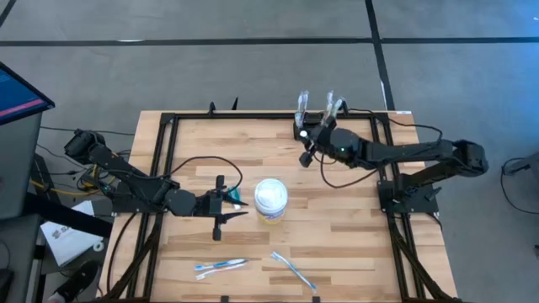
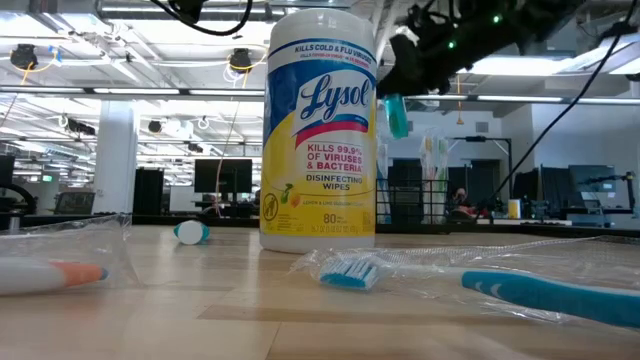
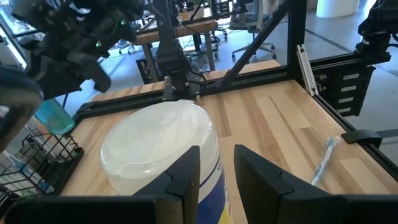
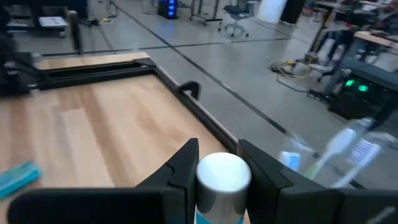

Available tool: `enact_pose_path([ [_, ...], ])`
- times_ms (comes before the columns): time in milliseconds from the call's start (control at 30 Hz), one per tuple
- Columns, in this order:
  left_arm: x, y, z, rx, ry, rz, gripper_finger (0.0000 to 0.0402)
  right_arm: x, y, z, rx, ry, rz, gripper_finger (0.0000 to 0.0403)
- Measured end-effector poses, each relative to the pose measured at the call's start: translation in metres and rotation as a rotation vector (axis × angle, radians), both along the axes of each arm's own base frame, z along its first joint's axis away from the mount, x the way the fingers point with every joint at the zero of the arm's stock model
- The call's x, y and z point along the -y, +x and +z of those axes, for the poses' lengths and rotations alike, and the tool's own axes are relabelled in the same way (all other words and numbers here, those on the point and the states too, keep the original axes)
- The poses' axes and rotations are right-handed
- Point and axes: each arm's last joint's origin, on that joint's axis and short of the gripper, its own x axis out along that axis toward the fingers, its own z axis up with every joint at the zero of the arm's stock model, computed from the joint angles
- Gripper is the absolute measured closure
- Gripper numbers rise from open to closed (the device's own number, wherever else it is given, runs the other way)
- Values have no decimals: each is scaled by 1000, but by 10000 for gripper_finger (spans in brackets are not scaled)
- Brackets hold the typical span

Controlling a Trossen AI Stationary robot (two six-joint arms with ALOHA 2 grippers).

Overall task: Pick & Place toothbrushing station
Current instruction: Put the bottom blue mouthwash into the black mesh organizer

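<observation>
The toothbrushing station, a small black wire rack with toothbrushes standing in it, sits at the table's far edge; it also shows in the left wrist view. My right gripper hovers just in front of the rack, shut on a small teal tube with a white cap. A white-lidded wipes tub stands mid-table. My left gripper is open, with its fingertips just short of the tub's left side and nothing between them. A small teal and white thing lies on the table by the left gripper. My right gripper pinches the teal tube between its two fingers, just under the white cap. The fingers come nearly level from the table's right side. The tube stands upright, cap up; its teal body hangs below the fingers, lifted clear of the table.
Three toothbrushes in clear wrappers lie near the table's front edge, close in the low view. A black metal frame runs round the table. There is bare wood between the tub and the rack.
</observation>
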Motion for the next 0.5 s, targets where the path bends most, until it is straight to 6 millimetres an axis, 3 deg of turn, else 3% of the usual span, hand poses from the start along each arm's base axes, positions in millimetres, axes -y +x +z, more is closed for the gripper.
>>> enact_pose_path([
  [500, 0, 0, 0, 1, 0, 0, 309, 49, -26, -26, 53, -10, -95, 320],
])
